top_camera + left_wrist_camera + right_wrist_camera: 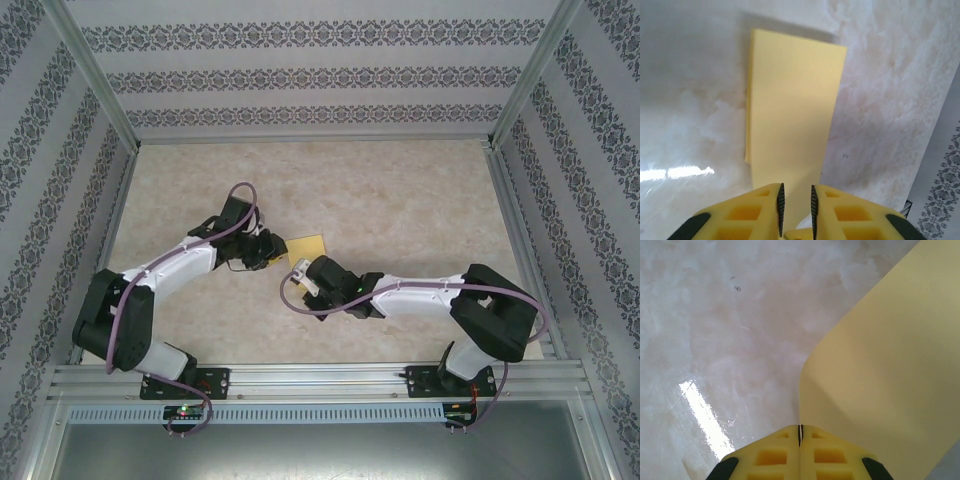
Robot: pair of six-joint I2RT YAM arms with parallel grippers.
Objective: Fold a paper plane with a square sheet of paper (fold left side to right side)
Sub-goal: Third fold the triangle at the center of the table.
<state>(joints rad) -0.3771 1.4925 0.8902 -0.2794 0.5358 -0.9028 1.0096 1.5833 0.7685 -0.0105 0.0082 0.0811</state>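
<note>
My two grippers at the yellow sheet of paper (307, 245) on the table (400, 200).
From above, the sheet lies between my left gripper (270, 250) and right gripper (300, 272). Left wrist: my fingers (781, 200) stand slightly apart, the narrow folded sheet flat beneath them. Right wrist: my fingers (775, 455) are pressed together on the sheet's lifted, curling edge.

The pale marbled table (400, 190) is carrying a yellow square sheet of paper (308, 247), folded narrower, which is lying near the middle of the surface, well up from the aluminium rail (320, 378) along the near edge, its far end resting flat on the tabletop.
</note>
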